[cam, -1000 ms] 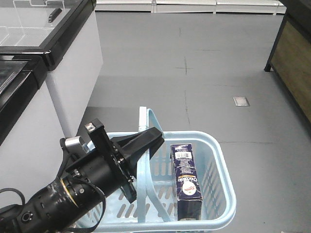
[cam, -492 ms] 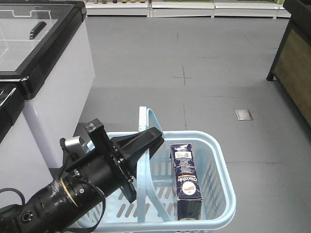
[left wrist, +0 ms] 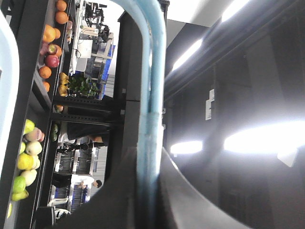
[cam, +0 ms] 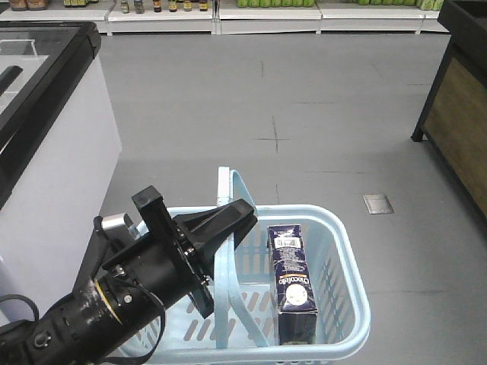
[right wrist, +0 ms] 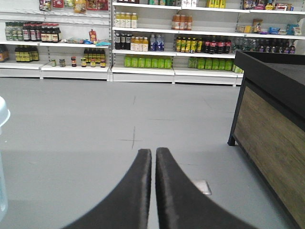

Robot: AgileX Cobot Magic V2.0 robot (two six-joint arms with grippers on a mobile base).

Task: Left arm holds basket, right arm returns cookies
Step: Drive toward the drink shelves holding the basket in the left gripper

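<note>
- Grey shop floor (cam: 319, 114) all round. Shelves (right wrist: 143, 52) stocked with bottles run along the far wall. A white chest freezer (cam: 53, 152) with a black rim is on the left and a wood-fronted cabinet (cam: 464, 129) on the right.
- I see the left arm (cam: 129, 293) entering from the bottom-left corner of the front view, angled up and to the right.
- Left gripper (cam: 242, 217) is clenched on the basket (cam: 304, 211) by its raised handle (cam: 226, 186). In the left wrist view the blue strap runs straight between the two dark fingers, which press against it.
- Basket sits level right in front of the rig. I cannot tell from these views whether it is off the floor.
- Cookies (cam: 293, 285) stand upright inside the basket, in its right half near the right wall. The barcode (cam: 287, 242) end faces up. The box is apart from the left gripper and nothing touches it.
- Right gripper (right wrist: 153, 151) is closed and empty, with only a thin slit between the fingers. It points out over open floor toward the shelves.
- Basket's pale rim just shows at the left edge of the right wrist view.
- Left wrist view is rolled sideways: racks of fruit (left wrist: 28, 148) on its left, glare from ceiling lights (left wrist: 257, 136) on its right.
</note>
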